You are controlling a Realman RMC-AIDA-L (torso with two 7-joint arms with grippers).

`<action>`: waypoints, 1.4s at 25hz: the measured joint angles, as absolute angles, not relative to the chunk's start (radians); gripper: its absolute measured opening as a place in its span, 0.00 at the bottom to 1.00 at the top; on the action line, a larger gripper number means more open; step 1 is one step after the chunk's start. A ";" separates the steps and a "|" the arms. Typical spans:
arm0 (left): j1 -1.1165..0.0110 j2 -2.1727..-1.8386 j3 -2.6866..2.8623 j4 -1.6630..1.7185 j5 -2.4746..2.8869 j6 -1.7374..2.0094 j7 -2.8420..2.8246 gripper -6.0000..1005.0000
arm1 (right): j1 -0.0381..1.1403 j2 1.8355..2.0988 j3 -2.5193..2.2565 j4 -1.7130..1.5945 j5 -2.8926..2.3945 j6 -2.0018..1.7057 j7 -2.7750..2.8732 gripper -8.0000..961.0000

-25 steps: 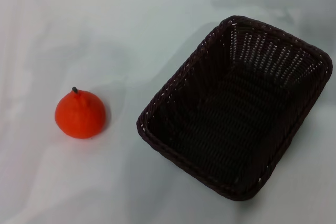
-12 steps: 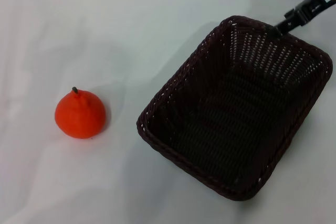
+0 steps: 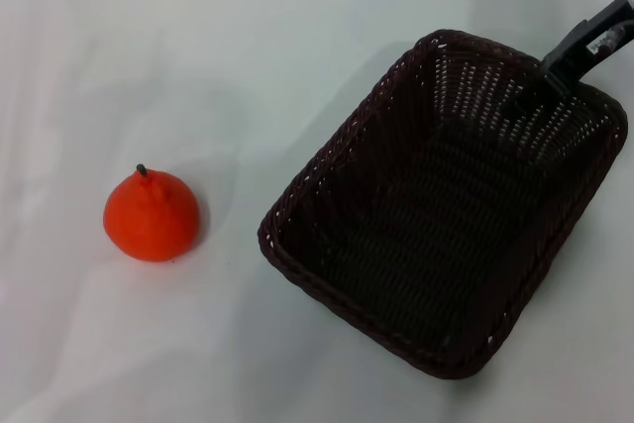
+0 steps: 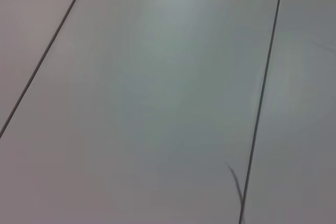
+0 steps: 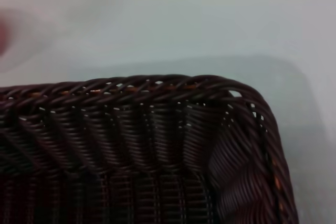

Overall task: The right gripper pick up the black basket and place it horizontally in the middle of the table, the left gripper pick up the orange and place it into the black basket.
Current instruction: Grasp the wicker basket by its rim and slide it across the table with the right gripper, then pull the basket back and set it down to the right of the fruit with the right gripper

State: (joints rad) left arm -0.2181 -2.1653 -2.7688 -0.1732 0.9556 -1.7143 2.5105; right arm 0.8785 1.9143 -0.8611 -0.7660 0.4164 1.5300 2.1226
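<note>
Black basket [image 3: 443,202] skewed on the table's [image 3: 248,66] right half, orange [image 3: 152,216] well apart to its left. Right gripper [image 3: 530,92] dipping over the far rim near the corner; finger state impossible to tell. Best done by straddling the braided rim squarely, clamping the wall firmly, then lifting level and turning toward centre. Left gripper out of sight.

We can read no text; the right gripper [image 3: 543,82], at the far right, bears a small white label with illegible print.
</note>
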 joint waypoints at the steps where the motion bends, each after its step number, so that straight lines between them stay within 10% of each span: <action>1: -0.219 -2.165 -2.769 -0.173 0.956 -1.713 2.510 0.71 | 0.879 1.914 -0.860 -0.766 0.417 1.530 2.122 0.71; 9: -0.230 -2.164 -2.769 -0.173 0.956 -1.697 2.510 0.71 | 0.874 1.911 -0.855 -0.765 0.424 1.539 2.122 0.26; 35: -0.254 -2.160 -2.774 -0.206 0.946 -1.658 2.510 0.71 | 0.724 1.828 -0.384 -0.607 0.747 1.598 2.300 0.20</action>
State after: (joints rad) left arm -0.2545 -2.1597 -2.7743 -0.2057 0.9465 -1.6584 2.5104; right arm 0.7236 1.8277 -0.3845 -0.6074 0.7465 1.5980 2.3000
